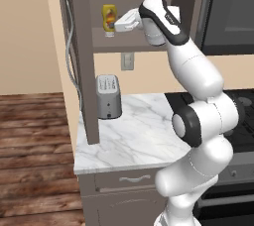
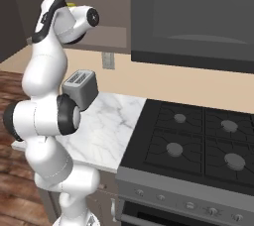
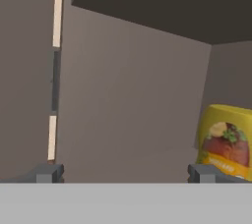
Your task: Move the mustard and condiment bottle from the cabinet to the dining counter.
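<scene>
The mustard (image 1: 109,17), a squat yellow bottle with a red picture label, stands on the bottom board of the open cabinet (image 1: 144,44). My gripper (image 1: 113,27) reaches into the cabinet from the right and is right next to it. In the hand view the gripper (image 3: 125,174) is open, with bare cabinet wall between its fingertips (image 3: 47,173). There the mustard (image 3: 226,142) sits at the right, just beyond the right fingertip. A sliver of the mustard (image 2: 72,5) peeks over the arm in the right base view. The condiment bottle is hidden.
The cabinet door (image 1: 83,56) hangs open on the left, its silver handle (image 1: 72,51) facing out. Below are a silver toaster (image 1: 108,96) on a small marble worktop (image 1: 139,143) and a black stove (image 2: 198,143), with a dark microwave (image 2: 198,17) above the stove.
</scene>
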You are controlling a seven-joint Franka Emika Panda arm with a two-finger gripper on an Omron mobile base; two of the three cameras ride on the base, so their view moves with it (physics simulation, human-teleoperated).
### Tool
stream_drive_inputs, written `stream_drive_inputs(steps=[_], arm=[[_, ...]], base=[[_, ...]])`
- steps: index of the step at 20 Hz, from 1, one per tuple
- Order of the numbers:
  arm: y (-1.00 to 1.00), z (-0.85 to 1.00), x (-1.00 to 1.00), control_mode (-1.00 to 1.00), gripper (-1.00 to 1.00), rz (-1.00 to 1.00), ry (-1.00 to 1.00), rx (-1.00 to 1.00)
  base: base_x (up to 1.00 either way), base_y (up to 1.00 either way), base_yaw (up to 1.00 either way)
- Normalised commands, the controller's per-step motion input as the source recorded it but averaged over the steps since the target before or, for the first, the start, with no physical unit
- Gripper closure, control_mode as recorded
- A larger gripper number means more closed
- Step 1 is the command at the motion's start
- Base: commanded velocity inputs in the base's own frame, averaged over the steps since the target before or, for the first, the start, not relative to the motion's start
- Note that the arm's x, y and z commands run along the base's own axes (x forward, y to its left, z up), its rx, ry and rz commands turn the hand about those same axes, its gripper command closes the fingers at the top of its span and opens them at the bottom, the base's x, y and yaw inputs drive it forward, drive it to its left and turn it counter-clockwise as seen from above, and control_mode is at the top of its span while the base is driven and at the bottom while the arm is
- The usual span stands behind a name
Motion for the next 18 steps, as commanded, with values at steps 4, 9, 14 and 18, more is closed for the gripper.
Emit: stream_drive_inputs(steps=[4,9,14,18], arm=[[-0.01,-0.03,0.16,-1.0,-1.0,0.05,0.0,0.0],[-0.01,-0.03,0.18,-1.0,-1.0,0.06,0.0,0.0],[-0.03,-0.03,0.17,-1.0,-1.0,0.05,0.0,0.0],[-0.01,-0.03,0.13,-1.0,-1.0,0.01,0.0,0.0]], base=[[0.0,0.0,0.0],[0.0,0.0,0.0],[0.0,0.0,0.0],[0.0,0.0,0.0]])
